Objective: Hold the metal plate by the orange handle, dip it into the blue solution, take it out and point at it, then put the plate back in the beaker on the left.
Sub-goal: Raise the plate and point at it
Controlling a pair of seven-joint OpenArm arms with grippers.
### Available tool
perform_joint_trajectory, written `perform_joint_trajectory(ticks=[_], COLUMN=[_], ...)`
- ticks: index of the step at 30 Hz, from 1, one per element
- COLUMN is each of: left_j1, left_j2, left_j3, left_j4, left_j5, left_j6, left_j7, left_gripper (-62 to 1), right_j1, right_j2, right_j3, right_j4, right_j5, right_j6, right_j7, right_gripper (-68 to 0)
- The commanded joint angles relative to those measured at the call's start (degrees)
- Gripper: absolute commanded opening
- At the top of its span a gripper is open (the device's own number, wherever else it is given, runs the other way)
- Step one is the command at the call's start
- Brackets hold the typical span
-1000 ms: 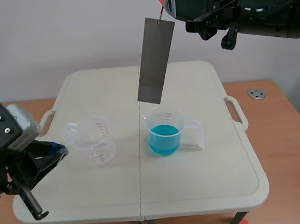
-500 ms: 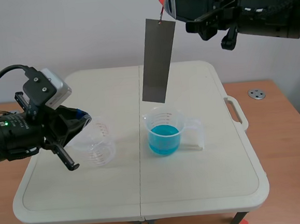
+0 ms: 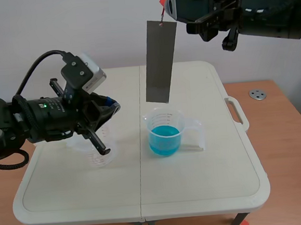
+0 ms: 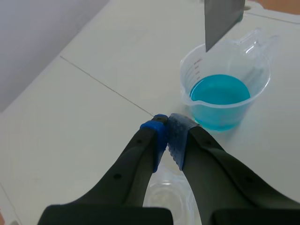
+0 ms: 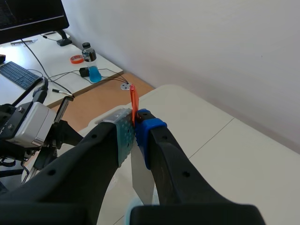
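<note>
Right pincer (image 5: 134, 125): raised high above the tabletop (image 3: 198, 187), its 2 pads clamped on the thin orange handle (image 5: 133, 101). The metal plate (image 3: 161, 62) hangs from that handle, close to vertical and clear of every surface. Its lower edge is above the rim of the beaker of blue solution (image 3: 165, 133) and out of the liquid. Left pincer (image 4: 167, 136): closed, blue pads pressed together with nothing between them. It is held level over the left half of the tabletop, tip directed toward the plate's lower end but apart from it. The empty clear beaker (image 3: 98, 156) with red markings stands beneath the left pincer, partly hidden by the arm, to the left of the blue beaker. Both beakers stand upright on the tabletop.
</note>
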Motion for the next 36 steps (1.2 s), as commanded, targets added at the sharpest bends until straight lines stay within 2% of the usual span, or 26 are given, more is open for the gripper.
perform_joint_trajectory(ticks=[1,6,10,36], left_j1=[-1.22,-2.21,-2.14,-1.81], left_j2=[0.52,1.73,2.56,2.62], left_j3=[0.13,0.66,0.66,0.63], left_j4=[0.76,0.76,0.76,0.76], left_j5=[-0.35,-0.20,0.92,0.92], left_j6=[0.04,-1.42,-1.40,-1.33], left_j7=[-0.59,-0.17,-0.07,0.63], left_gripper=[-58.8,-58.8,-58.8,-58.8], right_j1=[0.70,0.70,0.70,0.70], right_j2=[0.00,0.00,0.00,0.00], right_j3=[0.22,0.22,0.22,0.22], right_j4=[1.36,1.36,1.36,1.36], right_j5=[1.05,1.05,1.05,1.05], right_j6=[0.66,0.66,0.66,0.66], right_j7=[0.70,0.70,0.70,0.70], right_gripper=[-66.3,-66.3,-66.3,-66.3])
